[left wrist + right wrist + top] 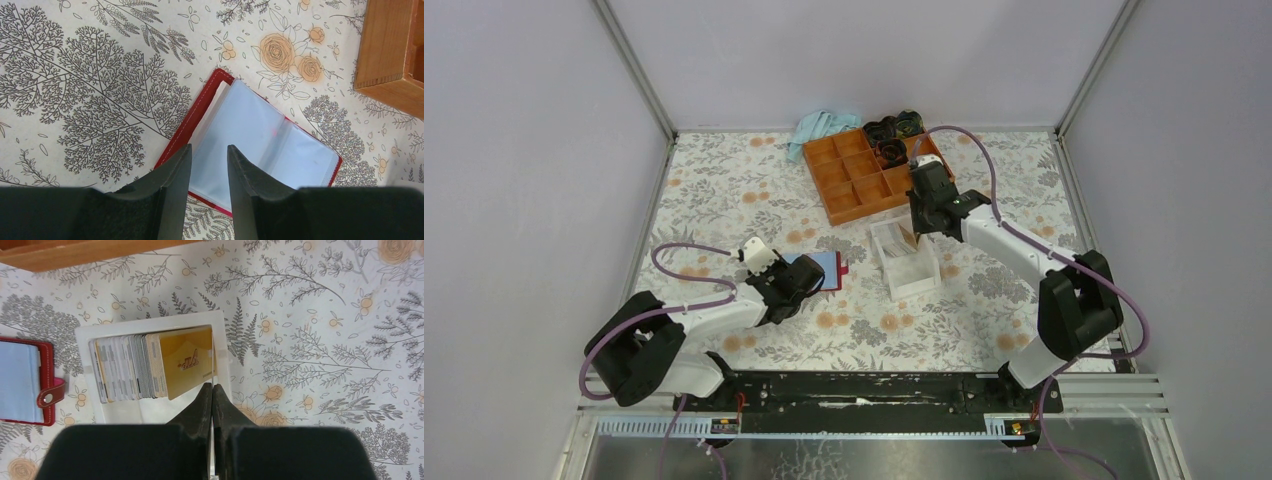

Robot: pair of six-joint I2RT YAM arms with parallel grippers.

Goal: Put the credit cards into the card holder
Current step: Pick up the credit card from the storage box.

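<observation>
We're looking into a robotics lab cell: plain pale panel walls [524,150] held by aluminium frame posts [636,70] box in a bench under a floral-printed sheet [724,190]. Two white-and-black robot arms, left [714,318] and right [1014,245], trail purple cables [686,246] from a black mounting rail [864,385] along the near edge.

The left arm [709,318] reaches from the lower left toward the frame's centre. The left gripper [209,150] sits low, its fingers parted with a clear gap. The right arm [1014,245] stretches from the lower right up toward centre. The right gripper [212,386] points downward, fingers pressed together.
</observation>
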